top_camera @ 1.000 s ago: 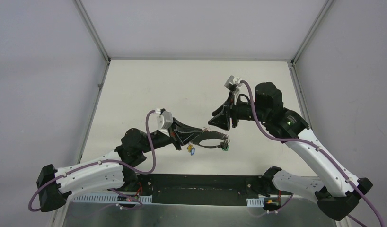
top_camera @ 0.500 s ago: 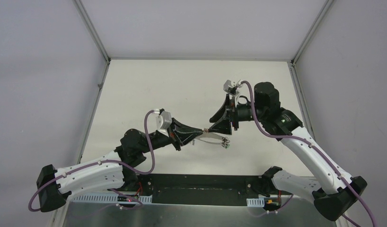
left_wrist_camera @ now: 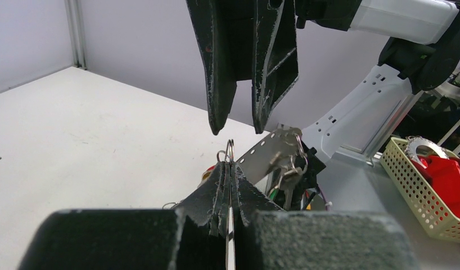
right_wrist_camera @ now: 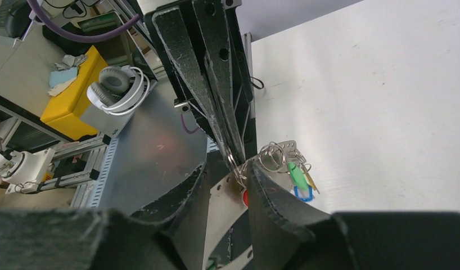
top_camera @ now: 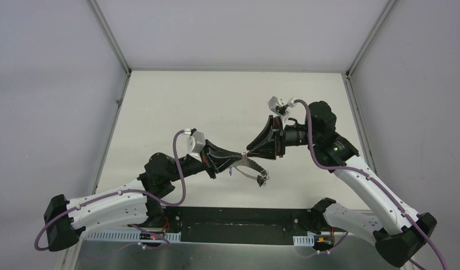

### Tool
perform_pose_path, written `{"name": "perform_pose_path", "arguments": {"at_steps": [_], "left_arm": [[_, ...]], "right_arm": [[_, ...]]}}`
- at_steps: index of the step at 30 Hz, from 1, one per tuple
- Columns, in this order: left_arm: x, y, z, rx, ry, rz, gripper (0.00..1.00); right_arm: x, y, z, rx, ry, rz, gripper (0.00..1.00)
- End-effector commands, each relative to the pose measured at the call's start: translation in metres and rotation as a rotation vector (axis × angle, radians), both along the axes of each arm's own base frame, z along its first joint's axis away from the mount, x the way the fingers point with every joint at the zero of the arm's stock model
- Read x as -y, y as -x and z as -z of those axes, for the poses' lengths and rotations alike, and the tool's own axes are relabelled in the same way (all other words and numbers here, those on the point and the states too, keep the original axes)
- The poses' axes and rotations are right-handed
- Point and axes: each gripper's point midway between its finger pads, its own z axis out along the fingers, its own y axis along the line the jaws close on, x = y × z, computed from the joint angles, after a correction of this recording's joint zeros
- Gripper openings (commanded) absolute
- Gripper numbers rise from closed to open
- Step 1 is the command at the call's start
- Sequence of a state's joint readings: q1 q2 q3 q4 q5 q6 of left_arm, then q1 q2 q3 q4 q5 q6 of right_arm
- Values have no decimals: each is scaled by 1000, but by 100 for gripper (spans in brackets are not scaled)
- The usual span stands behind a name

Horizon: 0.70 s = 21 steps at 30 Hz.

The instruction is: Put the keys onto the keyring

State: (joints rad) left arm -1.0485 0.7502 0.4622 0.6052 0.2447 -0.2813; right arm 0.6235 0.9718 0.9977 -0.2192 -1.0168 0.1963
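Note:
My left gripper (top_camera: 237,157) is shut on the keyring (top_camera: 251,166), a flat grey perforated band held above the table. The band slopes down to the right. Keys (top_camera: 262,180) with a green tag hang at its low end. My right gripper (top_camera: 249,153) is open, its tips meeting the left gripper's tips. In the left wrist view the shut gripper (left_wrist_camera: 230,163) pinches the band edge-on, the band (left_wrist_camera: 267,151) runs right, and keys (left_wrist_camera: 287,169) dangle from it. In the right wrist view the open fingers (right_wrist_camera: 278,197) straddle the band (right_wrist_camera: 225,197). Green and blue key tags (right_wrist_camera: 295,174) hang on small rings.
The white table (top_camera: 177,107) has walls at the back and both sides. A black strip (top_camera: 239,216) runs along its near edge between the arm bases. Off the table are a cream basket (left_wrist_camera: 424,180) with red parts, and headphones (right_wrist_camera: 118,84).
My right gripper moved slightly toward the near edge, its open tips staying at the left gripper's tips. The keyring turned from nearly edge-on to a visible hoop, and the keys swung lower.

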Motion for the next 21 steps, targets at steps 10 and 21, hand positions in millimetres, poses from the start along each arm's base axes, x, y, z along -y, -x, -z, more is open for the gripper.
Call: {"name": "perform_pose_path", "arguments": {"at_steps": [10,21], "left_arm": [[-4,8,-31,36,112,29,0],[-1,12,-33,43,106,56,0]], "right_arm": [[-13,9,-6,24,-50,-71,22],[-16,1,0,28,-28,-57,31]]}}
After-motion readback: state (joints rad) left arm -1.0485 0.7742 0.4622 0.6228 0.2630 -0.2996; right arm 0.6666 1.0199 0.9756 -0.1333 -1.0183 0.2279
